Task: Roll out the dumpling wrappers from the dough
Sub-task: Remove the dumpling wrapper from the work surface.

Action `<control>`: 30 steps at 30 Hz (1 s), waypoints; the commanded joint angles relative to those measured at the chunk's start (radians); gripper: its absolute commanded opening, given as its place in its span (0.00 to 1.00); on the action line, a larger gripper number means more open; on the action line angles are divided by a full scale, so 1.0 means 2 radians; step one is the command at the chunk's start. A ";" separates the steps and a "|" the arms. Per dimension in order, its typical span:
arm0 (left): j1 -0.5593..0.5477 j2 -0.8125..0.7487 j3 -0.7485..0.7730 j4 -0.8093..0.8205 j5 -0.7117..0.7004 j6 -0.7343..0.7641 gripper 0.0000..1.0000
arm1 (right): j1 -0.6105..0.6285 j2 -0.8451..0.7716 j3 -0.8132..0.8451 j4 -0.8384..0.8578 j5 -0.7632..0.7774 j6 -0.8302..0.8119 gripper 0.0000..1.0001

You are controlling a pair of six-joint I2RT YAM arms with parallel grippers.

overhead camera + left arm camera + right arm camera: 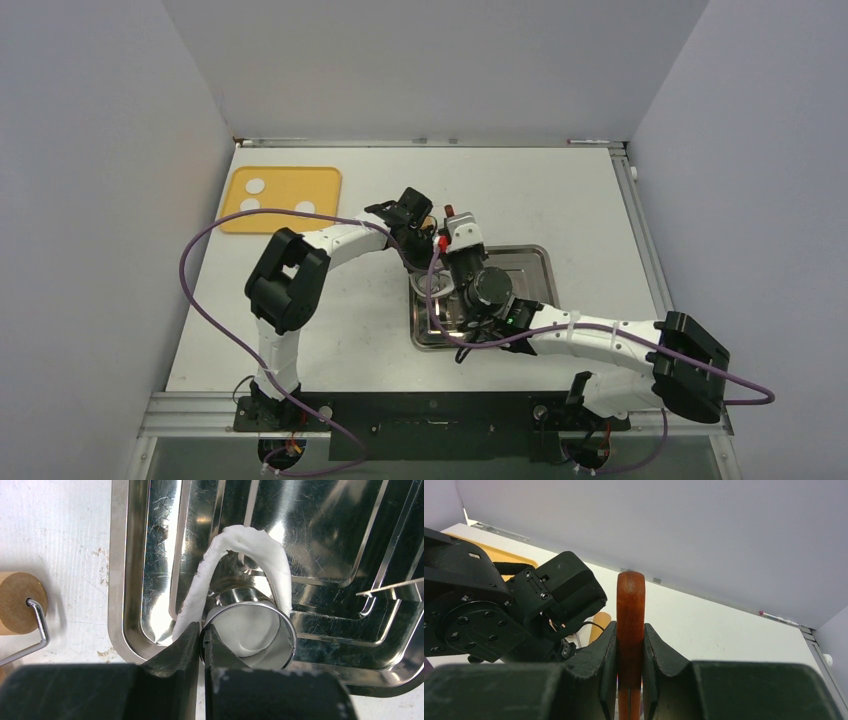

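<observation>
- The left gripper (202, 632) is clamped on the near rim of the ring (245, 605), one finger outside the wall and one inside.
- The ring stands in the tray (117, 580), close to the tray's far left corner. The tray lies mid-tabletop (560, 190), a little toward the near edge.
- A flat white wrapper (250, 630) fills the ring, so one piece looks rolled out and is being cut to shape.
- A dough strip (250, 535), probably the trimmed edge, arches from the ring's left side round its far side to its right. It is not yet cleared away.
- The right gripper (630, 635) is clenched on an upright reddish handle (630, 595) above the tray. The tool's working end is hidden.
- A wooden roller (20, 602) lies on the tabletop just beyond the tray's far edge.
- Three white rounds (255, 185) sit on the yellow board (325, 190) at the far left corner. They are too small to tell lumps from finished wrappers.
- Judged from this, the job is mid-way: this wrapper needs freeing from the ring and moving out, and any remaining lumps need rolling.
</observation>
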 commanded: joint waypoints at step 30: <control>-0.003 0.003 0.022 -0.022 0.025 -0.013 0.23 | -0.038 -0.028 -0.127 0.286 -0.001 -0.004 0.08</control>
